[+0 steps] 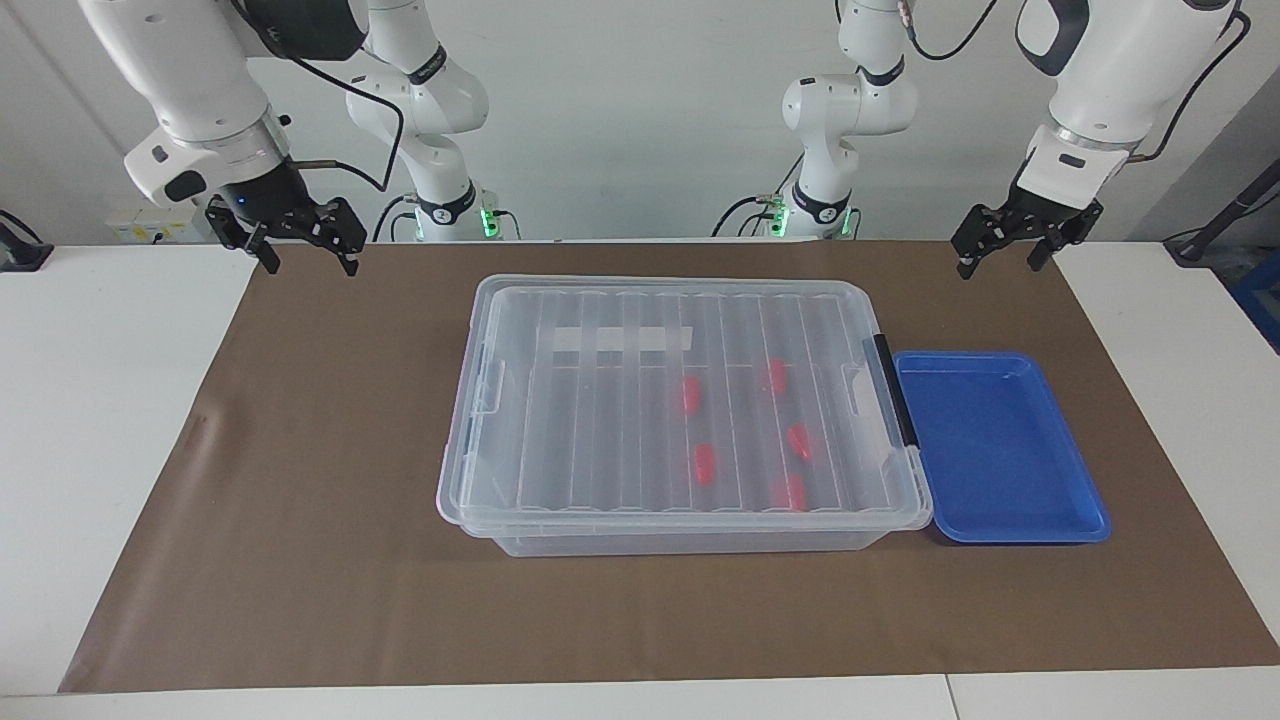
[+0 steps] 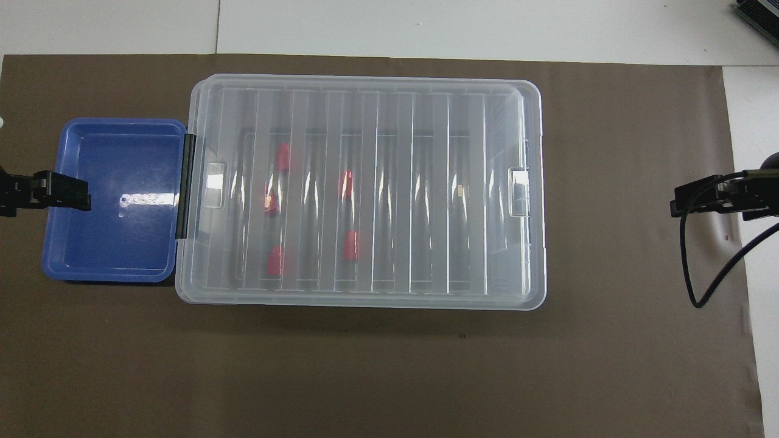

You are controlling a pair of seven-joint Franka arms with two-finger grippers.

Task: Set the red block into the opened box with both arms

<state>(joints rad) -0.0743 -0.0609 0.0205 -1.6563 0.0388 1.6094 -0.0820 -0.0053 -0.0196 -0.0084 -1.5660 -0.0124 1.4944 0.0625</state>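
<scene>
Box: the clear plastic storage bin (image 1: pixel 680 420) sits in the middle of the brown mat (image 1: pixel 300 560), its ribbed clear lid (image 2: pixel 365 121) lying flat on top.
Lid details: a white label strip (image 1: pixel 615 340) runs along the side nearer to the robots; a black clip handle (image 1: pixel 893 390) is on the edge toward the left arm's end of the table.
Red blocks: 5 small red blocks show through the lid, all inside the bin, in the half toward the left arm's end. One red block (image 1: pixel 689 394) lies nearest the bin's middle; the other 4 are scattered around it, apart from one another.
Blue tray: the shallow blue tray (image 1: pixel 1060 520) sits just beside the bin at the clip-handle end, its rim against the bin's edge as far as I can see.
Left gripper: the left gripper (image 1: pixel 1002 252) hangs in the air over the mat, about halfway along the left arm's end, fingers spread apart, holding nothing. In the overhead view its tip (image 2: pixel 58 191) shows over the tray's edge.
Right gripper: the right gripper (image 1: pixel 306 250) hangs in the air over the middle of the mat's edge at the right arm's end, well apart from the bin, fingers spread wide, holding nothing.
</scene>
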